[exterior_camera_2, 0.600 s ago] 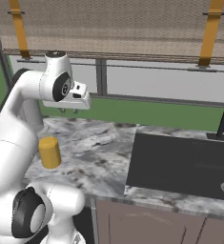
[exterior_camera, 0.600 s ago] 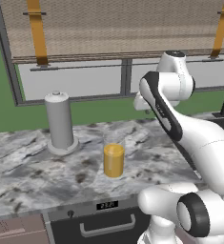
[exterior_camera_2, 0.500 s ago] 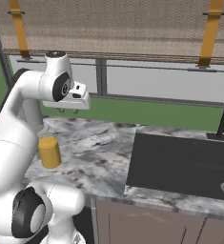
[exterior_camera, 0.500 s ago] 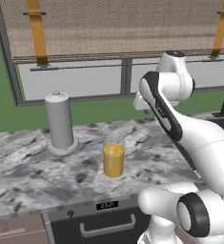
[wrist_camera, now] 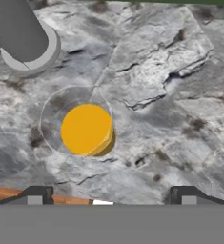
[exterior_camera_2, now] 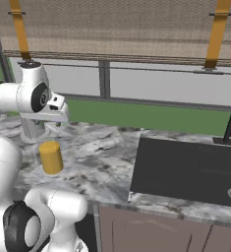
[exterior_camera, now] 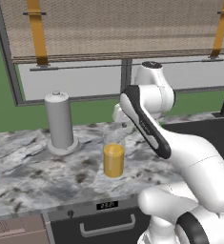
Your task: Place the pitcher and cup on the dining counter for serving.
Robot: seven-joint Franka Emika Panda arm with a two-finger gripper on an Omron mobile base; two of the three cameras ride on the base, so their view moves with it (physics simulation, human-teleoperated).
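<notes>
- Gripper [wrist_camera: 108, 198] above the marbled counter [exterior_camera: 32, 181], jaws spread wide, nothing between them.
- Pitcher [exterior_camera: 114, 155] upright on the counter, below the gripper, apart from it.
- Grey canister [exterior_camera: 59, 121] near the pitcher, toward the window [exterior_camera_2: 136, 74].
- Sink [exterior_camera_2: 190, 167] well apart.

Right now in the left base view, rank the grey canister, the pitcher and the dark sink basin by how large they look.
1. Sink basin: widest dark patch, though the arm covers part of it, so its lead is unsure.
2. Grey canister: clearly taller and wider than the pitcher.
3. Pitcher: smallest, though it stands nearer the camera.
</notes>
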